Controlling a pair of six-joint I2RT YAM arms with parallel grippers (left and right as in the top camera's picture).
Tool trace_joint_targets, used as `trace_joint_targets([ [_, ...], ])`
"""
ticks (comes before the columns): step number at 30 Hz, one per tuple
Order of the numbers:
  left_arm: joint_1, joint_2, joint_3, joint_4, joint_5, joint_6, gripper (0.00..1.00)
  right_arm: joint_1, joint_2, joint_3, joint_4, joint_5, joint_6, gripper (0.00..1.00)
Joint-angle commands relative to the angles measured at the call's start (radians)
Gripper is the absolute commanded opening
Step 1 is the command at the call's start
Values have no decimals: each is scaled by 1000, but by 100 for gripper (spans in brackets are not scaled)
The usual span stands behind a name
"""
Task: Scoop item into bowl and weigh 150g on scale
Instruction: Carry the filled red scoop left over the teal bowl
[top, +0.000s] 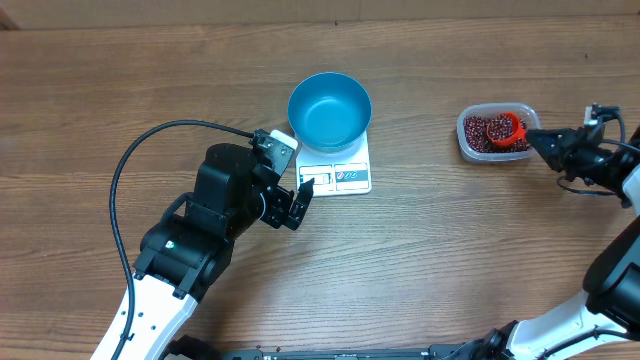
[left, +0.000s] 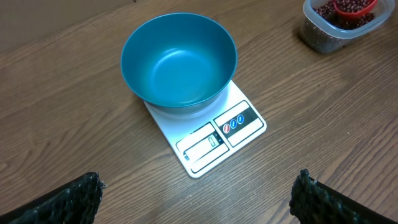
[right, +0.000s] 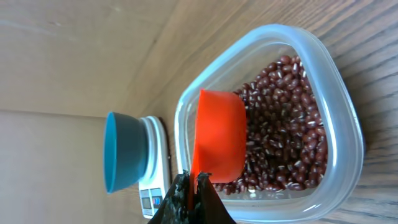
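Blue round deep bowl (top: 329, 110) sits empty on the flat white rectangular scale (top: 345, 178). Small dark red beans (right: 280, 143) in clear plastic tub (right: 336, 81), well right of it. Right gripper (right: 194, 186) clamped tight on the orange-red scoop (right: 221, 134) handle, cup inside tub. Left gripper (top: 300, 200) spread wide, holding nothing, beside scale.

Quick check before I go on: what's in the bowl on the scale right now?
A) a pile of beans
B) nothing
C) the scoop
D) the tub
B: the bowl on the scale shows only its bare blue inside, while the beans and the scoop are over in the tub.
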Motion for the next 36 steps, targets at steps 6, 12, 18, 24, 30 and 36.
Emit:
trace_joint_targets([
  [6, 2, 8, 21, 0, 6, -10, 100, -6, 5, 6, -1, -129, 1, 4],
  [12, 2, 8, 21, 0, 6, -10, 100, -6, 5, 6, -19, -153, 0, 4],
  [18, 2, 8, 21, 0, 7, -10, 100, -6, 5, 7, -27, -257, 1, 4],
  [24, 2, 8, 21, 0, 6, -10, 100, -5, 5, 7, -39, -317, 5, 4],
  [30, 2, 8, 21, 1, 6, -10, 99, 29, 5, 7, -54, -346, 9, 4],
  [36, 2, 8, 21, 1, 6, -10, 100, 101, 5, 7, -53, -346, 24, 4],
])
